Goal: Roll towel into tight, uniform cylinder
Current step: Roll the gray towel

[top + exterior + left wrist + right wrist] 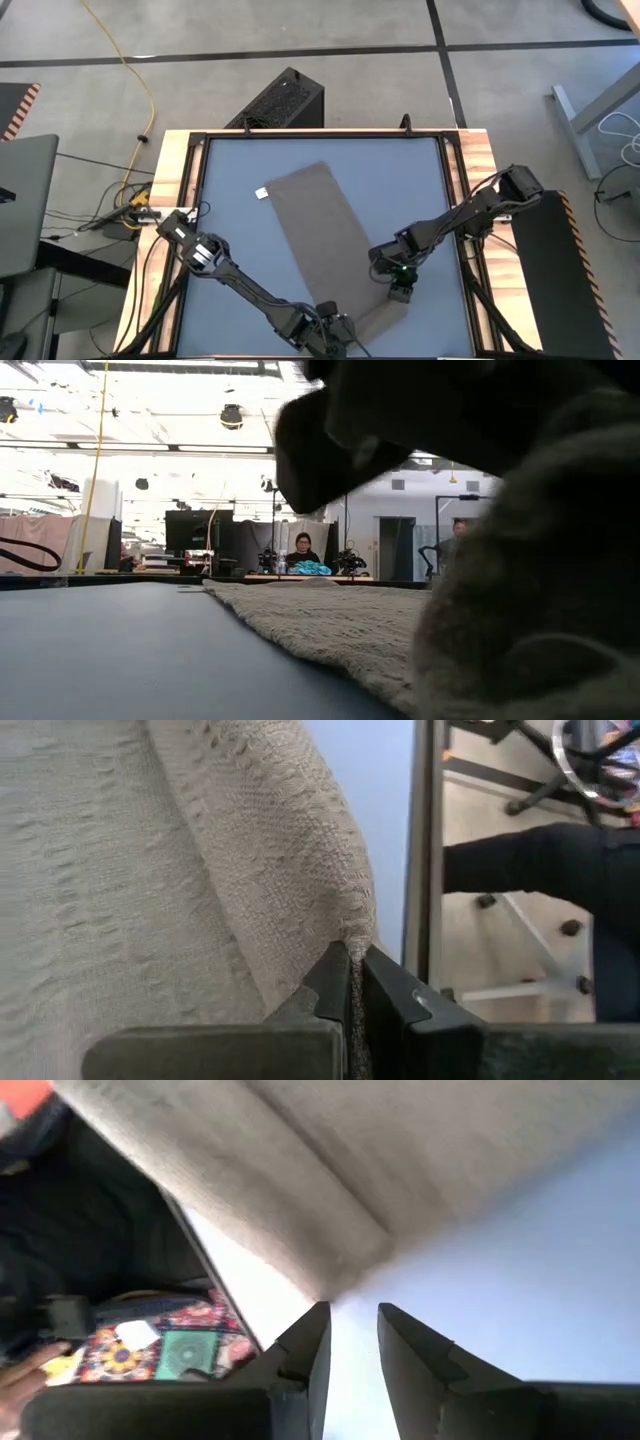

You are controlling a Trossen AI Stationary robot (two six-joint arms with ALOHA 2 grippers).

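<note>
One woven taupe towel [325,240] corner pinched by left fingers [335,985].

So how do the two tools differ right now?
The left tool is shut, pinching the towel's edge; the right tool is open, with nothing between its fingers. In the overhead view the left sits at the towel's near end, the right at its side edge. Both are dark and two-fingered.

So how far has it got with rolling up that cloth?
Barely started. Most of the towel lies flat and unrolled on the table, its near end lifted and folded up. In hand: the left gripper has its fingers pinched on the near edge, while the right gripper, fingers apart, holds nothing beside the near corner. All the rolling remains.
</note>
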